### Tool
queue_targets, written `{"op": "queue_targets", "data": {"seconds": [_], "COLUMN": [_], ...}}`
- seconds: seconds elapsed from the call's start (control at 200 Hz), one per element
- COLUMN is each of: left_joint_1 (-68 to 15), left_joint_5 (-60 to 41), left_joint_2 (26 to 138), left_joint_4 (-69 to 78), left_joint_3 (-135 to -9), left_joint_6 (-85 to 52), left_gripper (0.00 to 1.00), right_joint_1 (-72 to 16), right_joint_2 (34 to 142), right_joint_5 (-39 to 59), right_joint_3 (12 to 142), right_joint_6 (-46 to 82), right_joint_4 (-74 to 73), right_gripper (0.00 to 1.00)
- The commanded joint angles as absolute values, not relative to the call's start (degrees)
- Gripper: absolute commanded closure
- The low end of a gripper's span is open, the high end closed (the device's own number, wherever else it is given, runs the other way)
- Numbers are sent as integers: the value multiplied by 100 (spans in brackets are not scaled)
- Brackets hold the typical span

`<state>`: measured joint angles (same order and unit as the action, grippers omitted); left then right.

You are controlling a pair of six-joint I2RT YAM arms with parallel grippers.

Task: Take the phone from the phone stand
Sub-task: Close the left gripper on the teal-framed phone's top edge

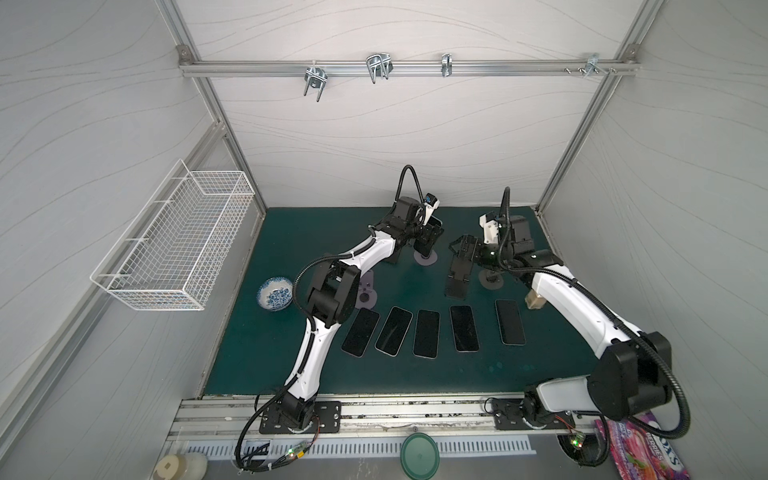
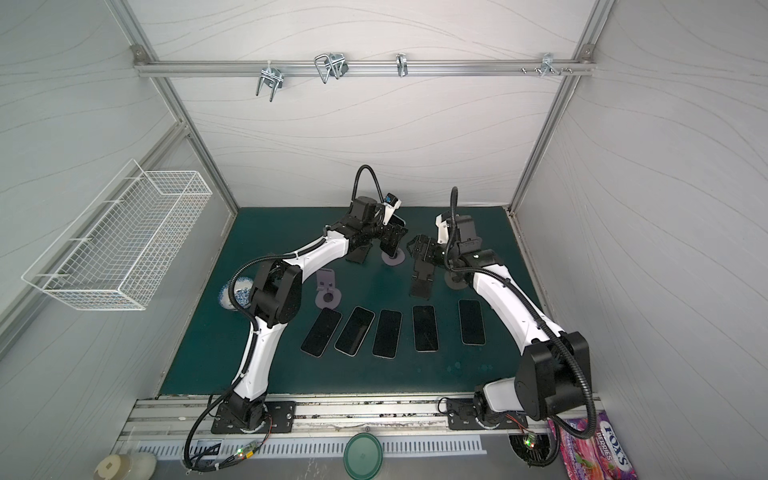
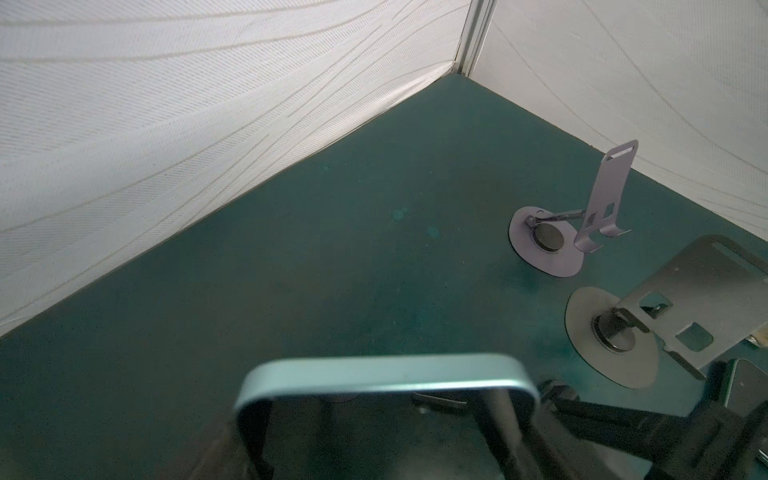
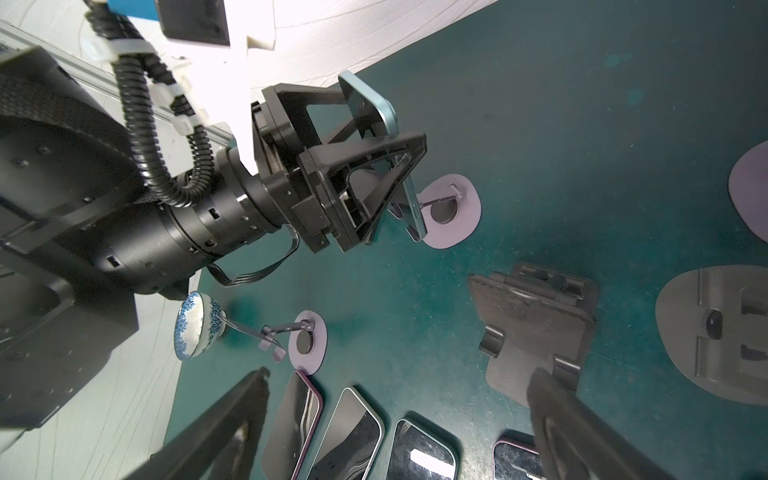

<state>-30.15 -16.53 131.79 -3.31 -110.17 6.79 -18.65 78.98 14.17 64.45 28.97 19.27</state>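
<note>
A phone [image 1: 428, 244] with a pale blue rim leans upright on a lavender phone stand [image 1: 426, 259] at the back middle of the green mat, in both top views. My left gripper [image 1: 430, 239] is shut on the phone's two long sides. The right wrist view shows this: the phone [image 4: 384, 112] sits between the left gripper's [image 4: 388, 133] black fingers, its lower end on the stand [image 4: 453, 212]. In the left wrist view the phone's top edge [image 3: 386, 376] spans the jaws. My right gripper [image 1: 461, 247] hovers open just right of it, holding nothing.
A flat black stand [image 1: 459, 278] and a grey stand [image 1: 490, 281] lie under the right gripper. Another lavender stand [image 1: 365, 293] and a blue-patterned bowl [image 1: 275, 293] sit left. Several phones [image 1: 426, 332] lie face up in a row in front. A wire basket [image 1: 174, 245] hangs on the left wall.
</note>
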Motion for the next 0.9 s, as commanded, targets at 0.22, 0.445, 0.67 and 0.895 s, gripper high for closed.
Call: {"op": "queue_targets", "data": {"seconds": [0.22, 0.445, 0.67, 0.895], "left_joint_1": [-3040, -3040, -3020, -2973], "left_joint_5": [-1731, -1697, -1642, -1752], "left_joint_2": [13130, 13070, 13112, 13204], "left_joint_4": [-262, -238, -127, -53], "left_joint_3": [-11432, -11420, -11166, -11066], "left_joint_6": [669, 668, 690, 664], "left_gripper": [22, 22, 16, 15], "right_joint_1": [-1820, -1824, -1824, -1822], "right_joint_2": [7935, 7927, 7979, 8038], "right_joint_5": [1413, 1417, 1432, 1470], "right_joint_3": [6486, 6495, 6509, 6524], "right_joint_6": [2882, 2892, 2906, 2905], "right_joint_4": [1796, 1796, 1787, 1752], "right_gripper": [2, 2, 2, 2]}}
